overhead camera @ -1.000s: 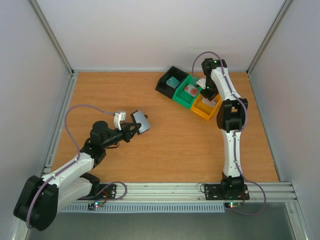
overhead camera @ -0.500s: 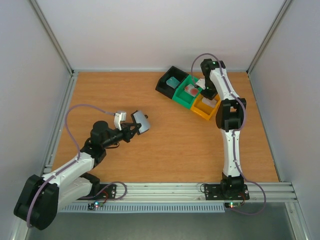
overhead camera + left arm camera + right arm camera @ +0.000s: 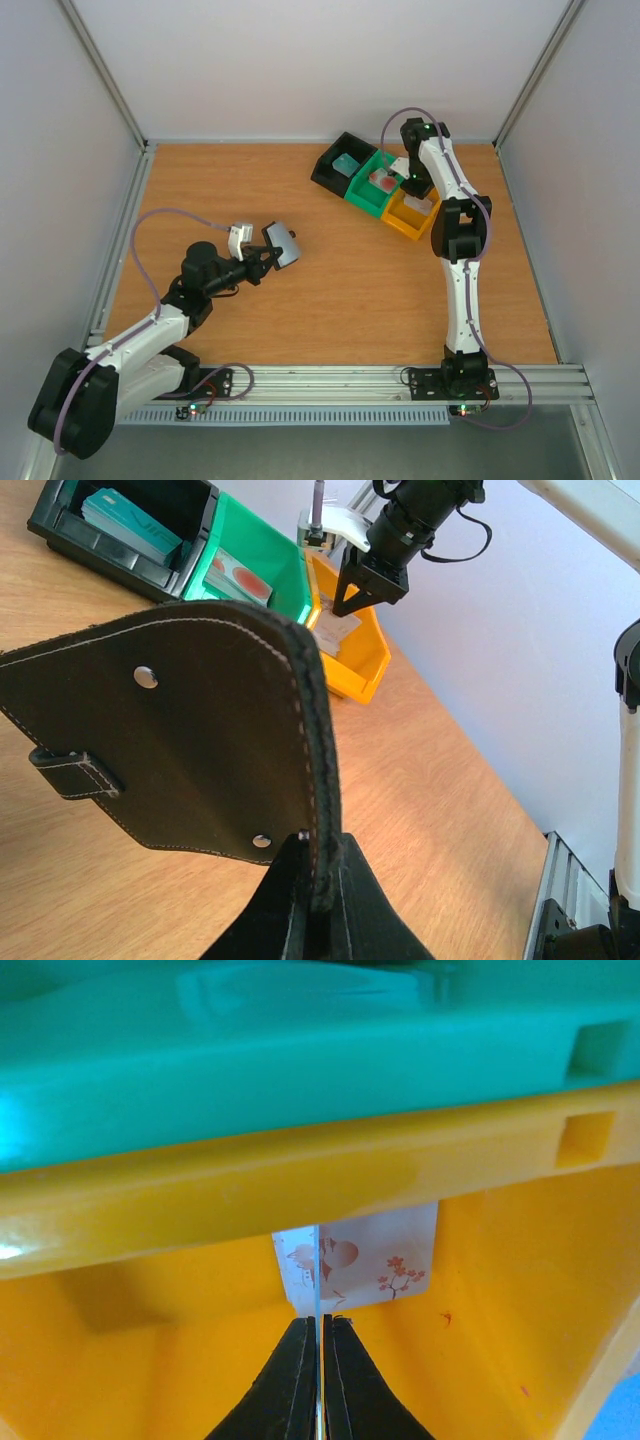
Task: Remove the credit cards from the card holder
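Observation:
The black card holder hangs above the table at the left, one edge pinched in my left gripper, which is shut on it. Its dark outer face with a small tab and two studs shows, and so does a grey face. My right gripper reaches down into the orange tray, shut on the edge of a whitish credit card with a flower print. A red credit card lies in the green tray. A teal one lies in the black tray.
The three trays stand joined in a diagonal row at the back right of the wooden table. White walls with metal rails enclose the table on three sides. Both arm bases sit on the rail along the near edge.
The right arm has shifted very slightly left over the trays. The left arm and the card holder have not moved.

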